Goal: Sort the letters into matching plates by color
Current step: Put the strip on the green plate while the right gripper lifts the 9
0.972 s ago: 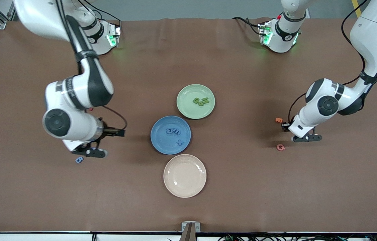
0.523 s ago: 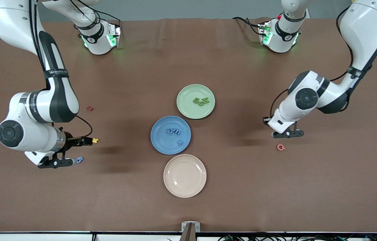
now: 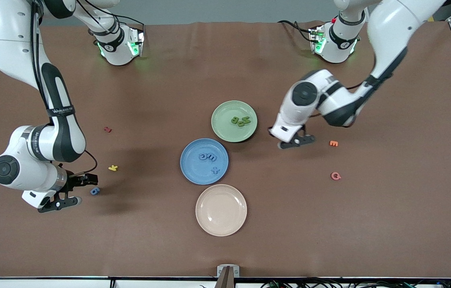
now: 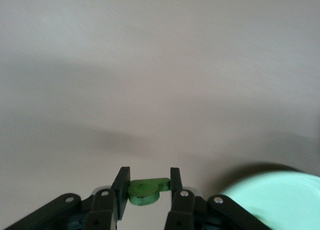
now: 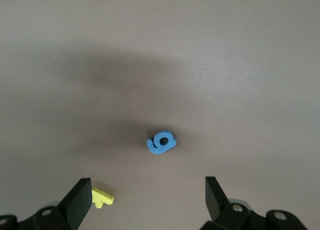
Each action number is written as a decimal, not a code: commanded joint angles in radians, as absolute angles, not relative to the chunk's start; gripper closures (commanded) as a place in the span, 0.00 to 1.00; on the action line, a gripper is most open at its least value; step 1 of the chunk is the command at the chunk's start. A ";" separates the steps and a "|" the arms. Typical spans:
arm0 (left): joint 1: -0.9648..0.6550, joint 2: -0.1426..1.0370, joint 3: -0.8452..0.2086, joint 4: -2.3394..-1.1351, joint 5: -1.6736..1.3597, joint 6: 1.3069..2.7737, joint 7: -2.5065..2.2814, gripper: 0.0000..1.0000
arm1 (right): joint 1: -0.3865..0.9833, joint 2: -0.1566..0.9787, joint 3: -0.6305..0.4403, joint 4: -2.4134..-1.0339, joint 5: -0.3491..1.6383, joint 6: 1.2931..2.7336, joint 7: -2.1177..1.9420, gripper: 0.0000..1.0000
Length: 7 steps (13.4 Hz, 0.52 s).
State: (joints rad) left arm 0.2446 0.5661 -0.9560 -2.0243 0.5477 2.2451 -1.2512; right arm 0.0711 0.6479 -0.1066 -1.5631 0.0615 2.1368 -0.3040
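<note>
Gripping a green letter (image 4: 146, 190), left pincer (image 4: 147, 187) — right pincer (image 5: 148, 200) (wide open).

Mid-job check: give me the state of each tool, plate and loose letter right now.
Left tool: shut on green letter, beside green plate.
Right tool: open, over blue 6.
Green plate: holds green letters.
Blue plate: holds three blue letters.
Beige plate: empty.
Yellow letter: on table.
</note>
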 commanded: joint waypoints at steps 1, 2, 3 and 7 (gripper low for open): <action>0.152 0.647 -0.946 -1.953 0.549 2.229 -1.362 0.98 | 0.057 0.682 -0.087 -1.551 0.048 2.182 -0.345 0.00; 0.112 0.672 -0.931 -1.931 0.554 2.230 -1.399 0.98 | 0.055 0.699 -0.087 -1.551 0.049 2.213 -0.372 0.00; 0.059 0.684 -0.901 -1.907 0.554 2.230 -1.431 0.98 | 0.052 0.710 -0.087 -1.551 0.055 2.215 -0.383 0.00; -0.110 0.712 -0.753 -1.832 0.538 2.232 -1.460 0.83 | 0.049 0.741 -0.087 -1.551 0.048 2.217 -0.390 0.16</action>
State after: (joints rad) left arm -0.0531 0.6824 -0.7986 -1.8889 0.5478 2.2452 -1.4442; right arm 0.0678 0.7263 -0.1038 -1.5629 0.0602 2.2113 -0.3726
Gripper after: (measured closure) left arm 0.634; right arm 0.093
